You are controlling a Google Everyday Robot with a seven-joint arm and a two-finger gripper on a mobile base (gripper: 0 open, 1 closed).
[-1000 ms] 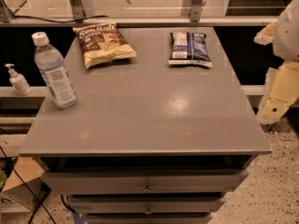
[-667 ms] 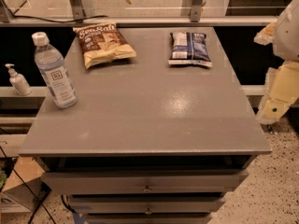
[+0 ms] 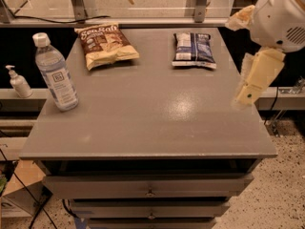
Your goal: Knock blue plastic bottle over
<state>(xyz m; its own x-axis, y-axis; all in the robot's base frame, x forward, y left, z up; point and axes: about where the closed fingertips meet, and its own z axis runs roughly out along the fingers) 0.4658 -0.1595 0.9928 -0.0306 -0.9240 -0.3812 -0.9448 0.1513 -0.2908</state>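
Note:
The blue plastic bottle (image 3: 56,78) stands upright near the left edge of the grey table (image 3: 152,128). It is clear and bluish, with a white cap and a white label bearing a small dark square. My gripper (image 3: 251,82) hangs off the white arm at the right edge of the table. It points down, well above the tabletop's right side and far from the bottle. Nothing is in it.
A brown snack bag (image 3: 106,44) lies at the back left and a dark blue snack bag (image 3: 194,49) at the back right. A small white pump dispenser (image 3: 18,81) stands on a lower shelf left of the table. Drawers (image 3: 150,187) sit under the tabletop.
My arm and gripper have moved left and slightly up, from beside the table's right edge to over it. The bottle and bags have not moved.

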